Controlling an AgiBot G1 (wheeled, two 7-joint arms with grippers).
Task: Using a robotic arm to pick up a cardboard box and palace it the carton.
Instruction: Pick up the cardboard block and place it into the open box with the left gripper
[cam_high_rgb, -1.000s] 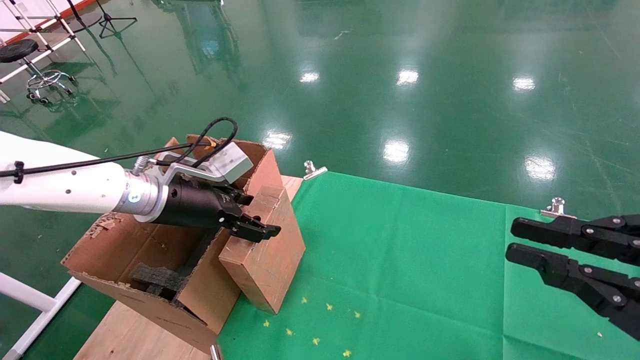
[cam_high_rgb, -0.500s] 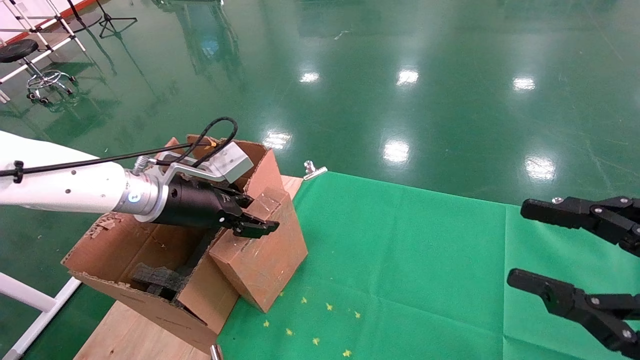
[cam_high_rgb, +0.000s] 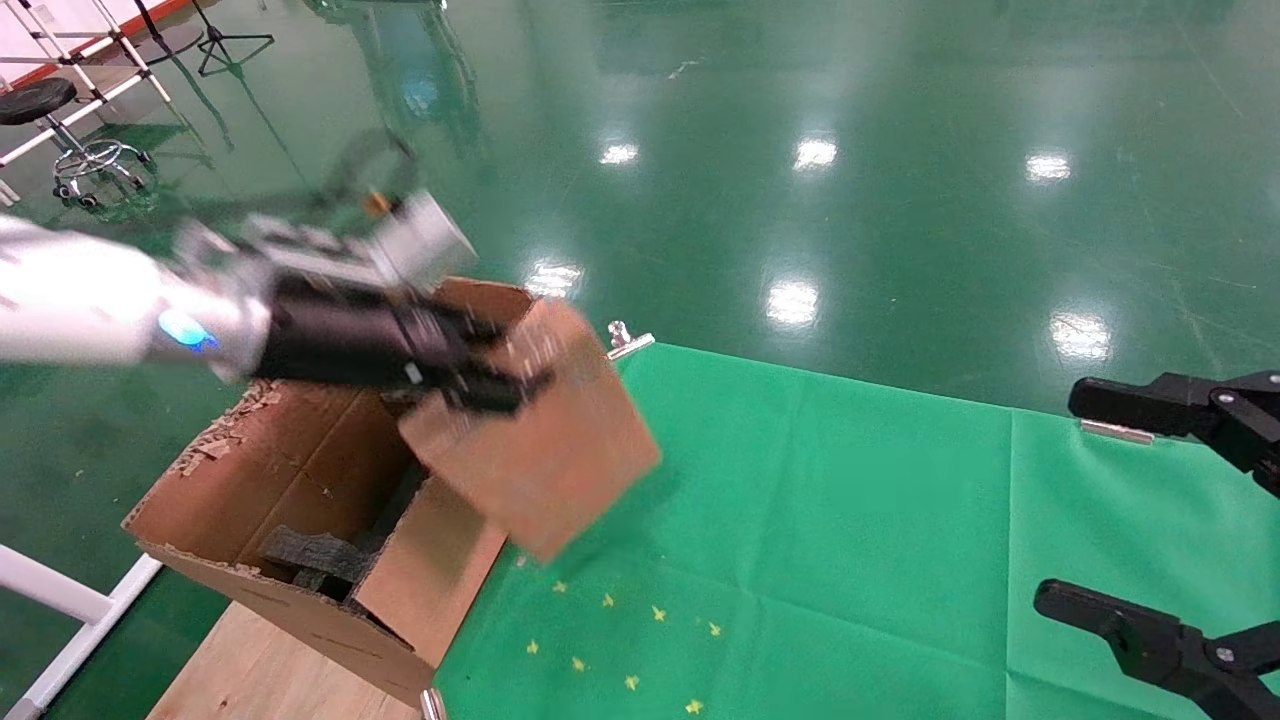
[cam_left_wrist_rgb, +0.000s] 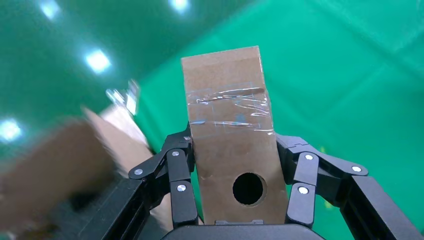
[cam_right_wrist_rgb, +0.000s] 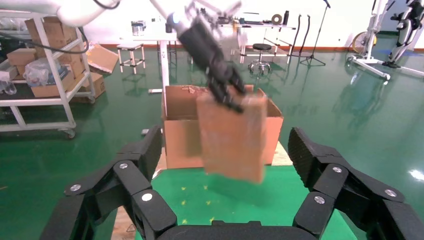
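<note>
Carton (cam_high_rgb: 300, 520) sits at the bench's (cam_high_rgb: 800, 520) left edge, flaps up, foam inside. Box (cam_high_rgb: 545, 440) is off the bench, hanging tilted, just right of the carton's near wall, long axis slanting down toward the bench. Left end effector (cam_high_rgb: 490, 385) is clamped on the box's upper end; carton opening lies to its left and below. Right end effector (cam_high_rgb: 1150, 520) idle at far right, spread wide, holding nothing.

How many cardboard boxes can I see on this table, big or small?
2. The small cardboard box is in the air, clamped in the left gripper beside the carton. The big open carton stands on the table's left end. Nothing shows whether more lie inside it.
</note>
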